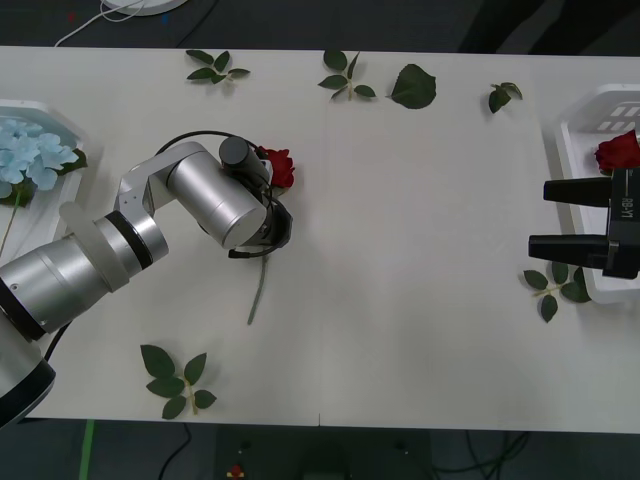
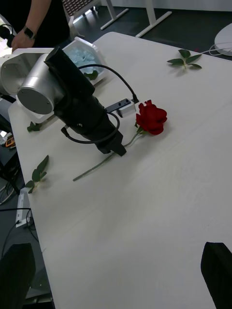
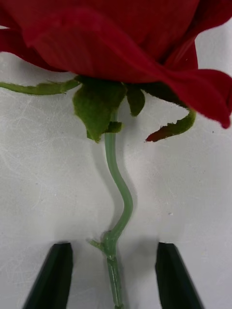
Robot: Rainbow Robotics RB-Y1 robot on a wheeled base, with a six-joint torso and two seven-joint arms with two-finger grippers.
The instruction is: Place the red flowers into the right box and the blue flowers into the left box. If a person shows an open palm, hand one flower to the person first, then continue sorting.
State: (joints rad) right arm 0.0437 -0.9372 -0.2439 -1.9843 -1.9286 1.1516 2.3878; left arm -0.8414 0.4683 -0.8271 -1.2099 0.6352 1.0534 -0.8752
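Left gripper [image 2: 117, 150] over red rose [image 2: 151, 117] stem

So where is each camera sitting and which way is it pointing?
Front view: above the arms, looking down at the table; both arms show.
Right wrist view: on the right arm, facing across the table toward the left end effector; its own fingertips at the corners.
Left wrist view: just above the red rose, open fingers straddling its stem.
All three share that rose.

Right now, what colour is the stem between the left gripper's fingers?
Pale green stem, clearest in the left wrist view.
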